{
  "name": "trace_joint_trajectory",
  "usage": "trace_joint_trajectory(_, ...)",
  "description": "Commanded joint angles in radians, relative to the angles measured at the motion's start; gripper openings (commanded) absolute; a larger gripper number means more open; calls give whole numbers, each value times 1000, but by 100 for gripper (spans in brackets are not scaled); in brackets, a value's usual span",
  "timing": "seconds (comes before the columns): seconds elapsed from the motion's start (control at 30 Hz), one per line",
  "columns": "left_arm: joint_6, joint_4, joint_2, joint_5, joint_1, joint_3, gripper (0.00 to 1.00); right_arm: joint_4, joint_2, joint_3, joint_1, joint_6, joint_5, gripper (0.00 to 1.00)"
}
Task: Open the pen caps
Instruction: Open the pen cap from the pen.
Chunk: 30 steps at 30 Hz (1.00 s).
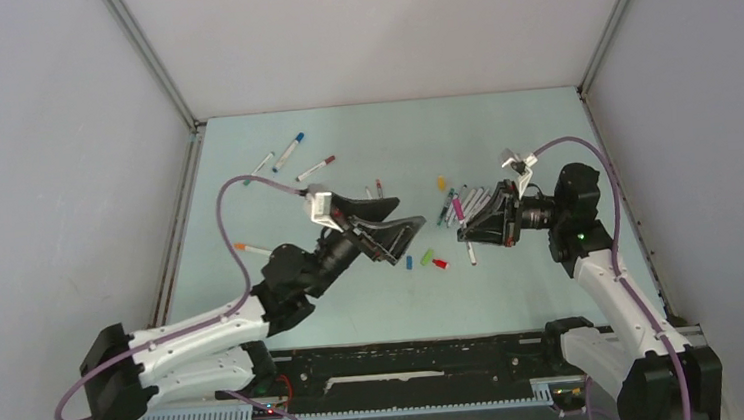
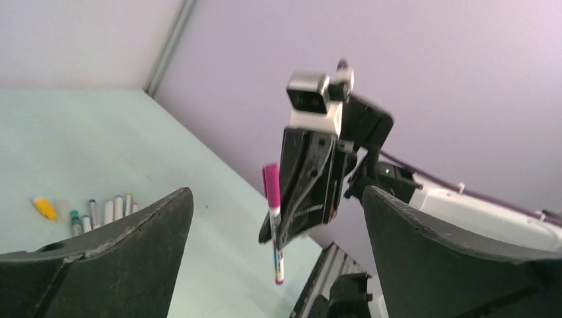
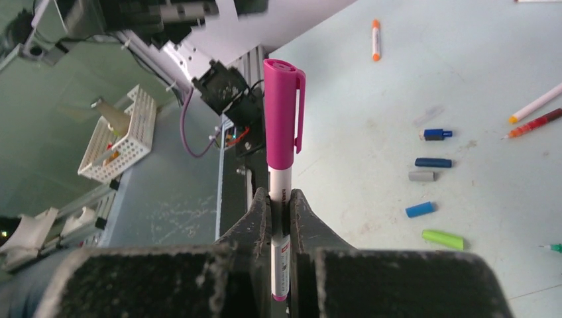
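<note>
While the left gripper [image 1: 409, 213] is held above the worktop [image 1: 502, 130] with its jaws spread wide and nothing between them, the right gripper [image 3: 280, 202] is clamped on the white barrel [image 3: 279, 182] of a pen. The magenta cap [image 3: 281, 112] is seated on that barrel, clear of the fingers, and is pointed upwards. On the worktop between the arms, a blue cap [image 1: 409, 262], a green cap [image 1: 426, 259] and a red cap [image 1: 439, 263] are noted lying loose. A yellow cap [image 1: 440, 180] is seen farther back. Capped pens [image 1: 288, 151] are recorded at far left.
</note>
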Motion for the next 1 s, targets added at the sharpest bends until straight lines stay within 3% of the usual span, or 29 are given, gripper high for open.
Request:
trace_joint_trajectory(0.0, 67, -75, -87, -73, 19, -24, 100, -245, -18, 37, -15, -320, -113, 0)
trace_joint_trajectory(0.2, -3, -61, -33, 51, 36, 27, 100, -328, -8, 37, -34, -397, -129, 0)
trace_joint_trajectory(0.57, -126, 143, 207, 144, 20, 117, 99, -358, -7, 30, -39, -431, -116, 0)
trace_joint_trajectory(0.97, -157, 113, 349, 57, -33, 211, 79, -357, -6, 30, -37, -428, -114, 0)
